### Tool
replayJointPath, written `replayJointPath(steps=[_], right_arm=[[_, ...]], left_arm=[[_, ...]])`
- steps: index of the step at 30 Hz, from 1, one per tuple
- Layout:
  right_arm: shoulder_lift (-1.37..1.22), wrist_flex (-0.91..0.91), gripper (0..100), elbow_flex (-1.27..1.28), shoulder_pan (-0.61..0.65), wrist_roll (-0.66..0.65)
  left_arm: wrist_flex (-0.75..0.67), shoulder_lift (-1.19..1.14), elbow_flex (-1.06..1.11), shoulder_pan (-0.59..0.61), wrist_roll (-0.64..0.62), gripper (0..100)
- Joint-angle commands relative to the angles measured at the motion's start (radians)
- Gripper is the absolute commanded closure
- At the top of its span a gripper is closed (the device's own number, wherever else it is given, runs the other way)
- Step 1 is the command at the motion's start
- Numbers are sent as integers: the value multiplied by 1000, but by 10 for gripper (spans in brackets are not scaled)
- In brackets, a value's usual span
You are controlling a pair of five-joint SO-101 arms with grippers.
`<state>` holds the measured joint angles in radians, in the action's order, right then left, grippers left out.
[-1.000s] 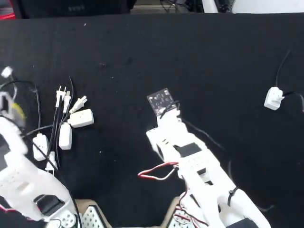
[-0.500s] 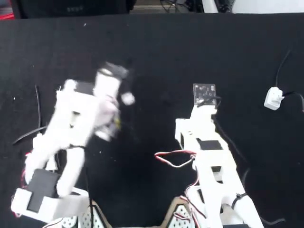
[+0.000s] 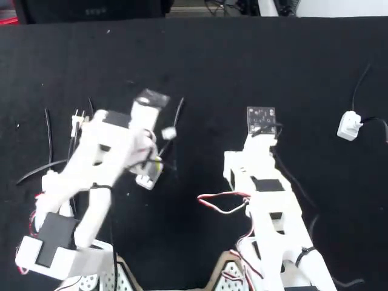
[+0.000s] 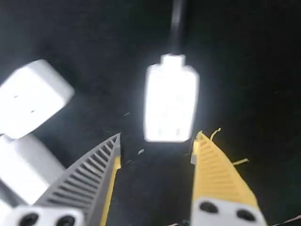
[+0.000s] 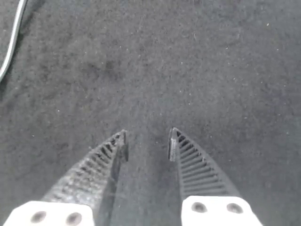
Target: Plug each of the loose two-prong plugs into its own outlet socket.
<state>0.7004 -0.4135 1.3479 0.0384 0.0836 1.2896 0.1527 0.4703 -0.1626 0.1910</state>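
Since half a second ago, your left arm [image 3: 100, 154] has settled lower beside the loose plugs [image 3: 77, 119] at left-centre of the high view. The corded white block [image 4: 170, 103] lies flat with its near end between the tips of the left gripper [image 4: 157, 137]. The jaws are spread wide and not clamped, apparently aligned to grasp it. The right gripper [image 5: 148, 133] hangs spread and empty above the black cloth [image 5: 211, 56].

Left gripper [image 4: 155, 143] spread wide, white corded block [image 4: 170, 99] just ahead in line with the gap; two white blocks [image 4: 33, 96] crowd one side, other side bare. Right gripper [image 5: 146, 141] over bare black cloth [image 5: 197, 56], cable [image 5: 11, 33] off to one side, lone white plug [image 3: 348, 126] well apart
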Motion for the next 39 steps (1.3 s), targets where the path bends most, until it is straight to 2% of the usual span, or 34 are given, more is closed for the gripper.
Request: replayJointPath(steps=[1, 3, 6, 9, 16, 21, 24, 30, 35, 39], right_arm=[[35, -6, 861, -64, -17, 11], [35, -6, 861, -64, -17, 11], [38, -6, 861, -64, -17, 11], [38, -6, 861, -64, -18, 11], [38, -6, 861, -65, -25, 9], [38, -6, 861, -65, -25, 6], [38, -6, 861, -65, -25, 6], [38, -6, 861, -65, -23, 6], [39, -6, 861, -67, -25, 6], [39, -14, 861, -85, -41, 9]], left_arm=[[-9, 29, -58, 174, 107, 764], [-87, 6, 1, 213, 127, 765], [-195, -25, 99, 202, 124, 765], [-258, -25, 180, 125, 80, 766], [-255, 52, 214, -113, -87, 766], [-262, 75, 260, -242, -124, 766], [-247, 83, 255, -213, -120, 766], [-124, 109, 107, -53, -118, 766], [-241, 58, 127, -15, -84, 766], [-353, -8, 174, -93, -152, 766]])
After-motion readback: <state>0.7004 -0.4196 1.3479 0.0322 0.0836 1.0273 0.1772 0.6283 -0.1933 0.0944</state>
